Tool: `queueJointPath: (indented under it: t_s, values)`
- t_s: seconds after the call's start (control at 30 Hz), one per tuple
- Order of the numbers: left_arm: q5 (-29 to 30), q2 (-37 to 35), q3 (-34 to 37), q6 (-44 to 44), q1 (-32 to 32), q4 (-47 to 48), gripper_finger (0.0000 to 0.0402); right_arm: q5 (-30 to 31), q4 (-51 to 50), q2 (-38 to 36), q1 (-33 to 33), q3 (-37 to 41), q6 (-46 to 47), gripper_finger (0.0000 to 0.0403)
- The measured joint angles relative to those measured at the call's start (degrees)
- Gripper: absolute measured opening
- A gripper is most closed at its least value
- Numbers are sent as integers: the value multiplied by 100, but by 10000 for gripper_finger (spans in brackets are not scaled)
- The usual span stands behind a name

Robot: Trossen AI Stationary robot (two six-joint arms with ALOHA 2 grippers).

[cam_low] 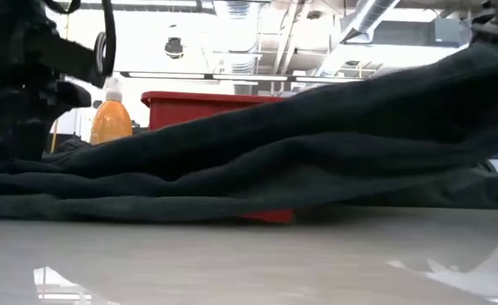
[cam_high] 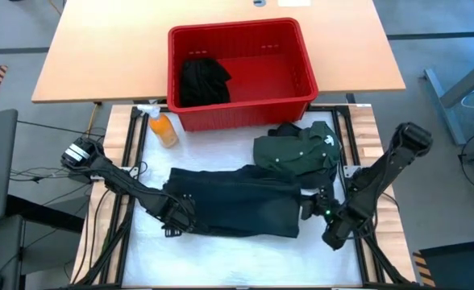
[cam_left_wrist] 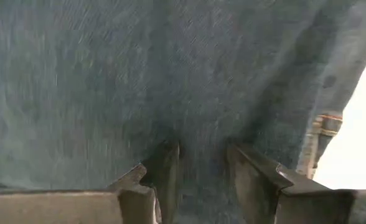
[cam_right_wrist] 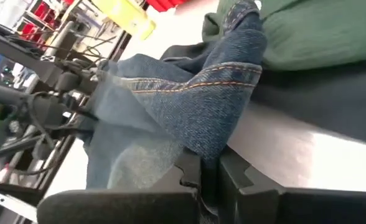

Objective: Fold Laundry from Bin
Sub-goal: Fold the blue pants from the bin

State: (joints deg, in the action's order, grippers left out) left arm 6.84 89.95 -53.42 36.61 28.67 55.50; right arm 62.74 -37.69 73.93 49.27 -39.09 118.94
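A pair of dark blue jeans [cam_high: 233, 201] lies spread across the middle of the white work surface. My left gripper [cam_high: 176, 216] stands over the jeans' left end, pointing down, partly open. My right gripper [cam_high: 311, 205] is at their right end, shut on a stitched edge [cam_right_wrist: 189, 106]. In the low view the jeans [cam_low: 317, 144] rise toward the right. A dark green shirt [cam_high: 297, 149] lies crumpled by the jeans' far right corner. The red bin [cam_high: 241, 113] stands behind, with a black garment [cam_high: 201, 80] inside it. My left gripper holds its two fingers [cam_left_wrist: 167, 177] apart over the denim, near the jeans' left end. The fingers come from above, pointing down. Around them the cloth lies flat on the table. My right gripper pinches a folded, orange-stitched edge of the jeans [cam_right_wrist: 214, 134] between its nearly closed fingers [cam_right_wrist: 233, 180]. It comes from the table's right side, slanting downward. That end [cam_low: 452, 76] is lifted off the table while the rest lies on it, the cloth sloping up to the hold.
An orange spray bottle [cam_high: 163, 127] stands by the bin's near left corner. A tan tabletop [cam_high: 100, 56] carries the bin at the back. Bare white surface [cam_high: 237, 258] stretches between the jeans and the near edge.
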Motion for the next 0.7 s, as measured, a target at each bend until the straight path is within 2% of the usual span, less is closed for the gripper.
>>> queueJointPath:
  t_s: [0.17, 0.33, 0.5, 0.57, 0.7]
  values:
    - [-189, -36, 657, 462, 23, -549, 125, -208, -265, -142, -55, -4, 38, 34]
    - [-194, -206, 856, 505, 107, -566, 125, -1473, -329, -150, -451, -12, -595, 34]
    - [-314, -730, 801, 581, -98, -274, 125, -1922, -266, -163, -739, -10, -979, 39]
    - [-41, -1040, 576, 631, -171, -266, 125, -2112, -159, -181, -810, -1, -1271, 69]
    - [930, -1567, -15, 358, -376, -663, 125, -3012, -85, -322, -994, 7, -1730, 166]
